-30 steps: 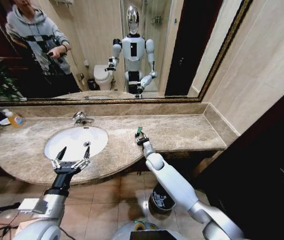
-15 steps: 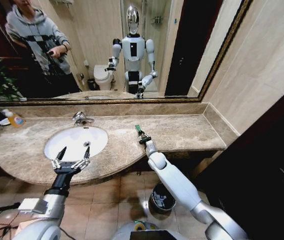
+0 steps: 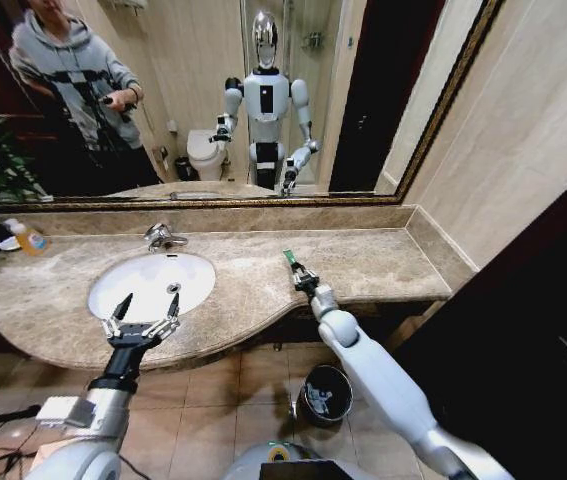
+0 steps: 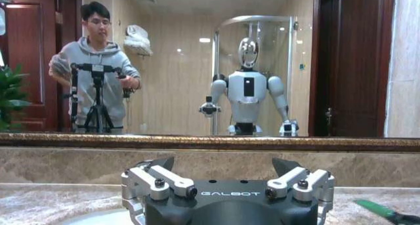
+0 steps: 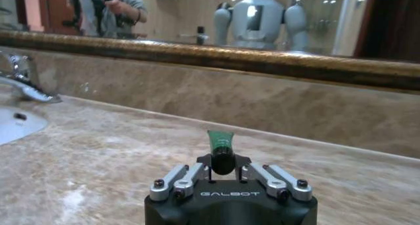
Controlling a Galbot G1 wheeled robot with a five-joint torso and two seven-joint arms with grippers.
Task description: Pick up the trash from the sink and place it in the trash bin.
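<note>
Clamped tight, the right gripper has its jaws closed on a short green tube, which juts out past the fingertips and points up and away toward the mirror. Below those jaws lies the bare marble counter, and well down beneath the forearm behind them stands the trash bin on the tiled floor; something pale lies inside it, too small to make out. The right arm reaches forward from the robot's right shoulder, rising at a slant over the counter's front edge.

Spread wide, the left gripper holds nothing, its jaws far apart. Just beyond and beneath its fingertips is the sink, a white oval basin whose bowl looks empty as far as it shows, with the chrome faucet at the far rim. The left arm comes up from below the counter edge, wrist level, gripper aimed across the basin toward the mirror.
</note>
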